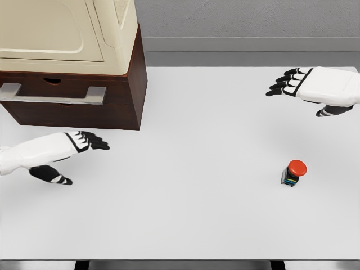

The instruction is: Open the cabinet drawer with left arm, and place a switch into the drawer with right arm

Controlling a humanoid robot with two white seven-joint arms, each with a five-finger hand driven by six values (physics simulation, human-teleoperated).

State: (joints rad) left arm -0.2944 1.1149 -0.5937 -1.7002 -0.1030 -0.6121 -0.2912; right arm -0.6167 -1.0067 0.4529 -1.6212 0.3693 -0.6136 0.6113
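Head view: a white table (197, 225) carries a brown cabinet (121, 95) at upper left, its drawer (56, 93) shut. The left hand (62, 151) hovers below it, fingers relaxed, empty. The right hand (318, 87) hovers upper right, fingers extended, empty. The red-capped switch (293, 172) stands well below it.

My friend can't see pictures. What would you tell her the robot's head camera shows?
A red-topped switch stands on a white table, with nothing holding it. The right hand hovers open beyond it, and the left hand hovers open in front of a brown cabinet whose drawer with its silver handle looks closed.
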